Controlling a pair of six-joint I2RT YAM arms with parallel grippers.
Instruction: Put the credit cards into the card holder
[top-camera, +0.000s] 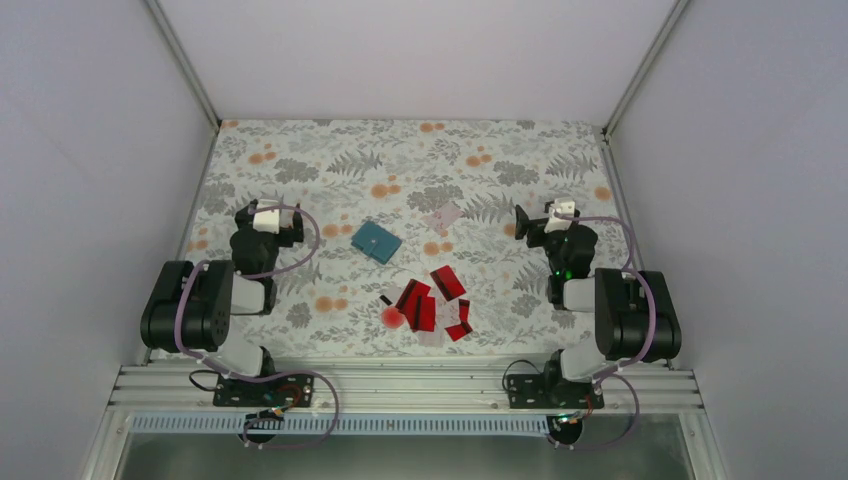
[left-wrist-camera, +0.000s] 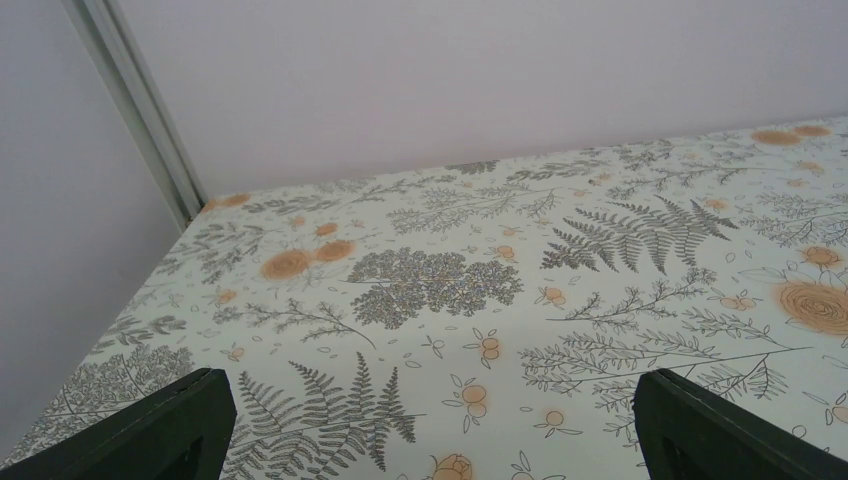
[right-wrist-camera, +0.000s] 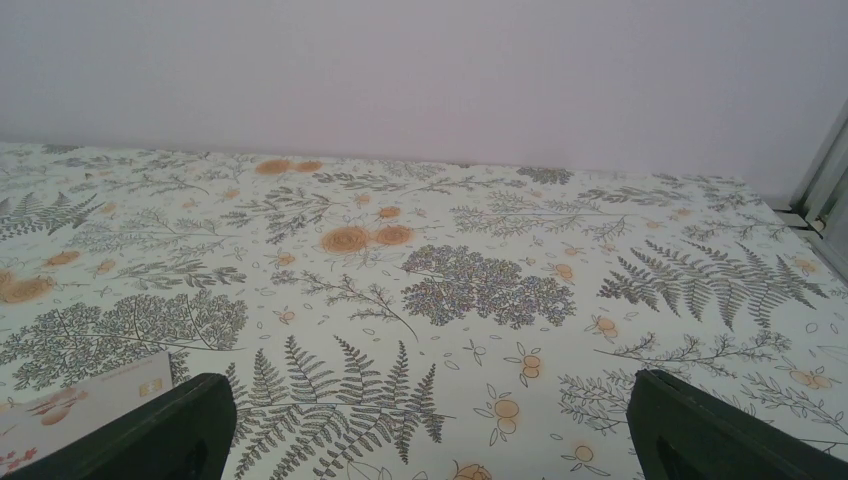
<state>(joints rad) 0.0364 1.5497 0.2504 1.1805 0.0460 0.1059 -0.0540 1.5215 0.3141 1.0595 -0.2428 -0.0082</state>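
The flowered desk (top-camera: 300, 150) has open room beyond the card holder (top-camera: 376, 242), up to its far edge. The left pincer (left-wrist-camera: 430, 410) and right pincer (right-wrist-camera: 430, 410) stand wide and empty, one on either side of the card holder. The red credit cards (top-camera: 432, 298) lie heaped nearer than the holder. The right wrist view catches one pale card (right-wrist-camera: 90, 405). The left wrist view shows only desk.

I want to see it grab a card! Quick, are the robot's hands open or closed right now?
Left gripper: open, holding nothing.
Right gripper: open, holding nothing.
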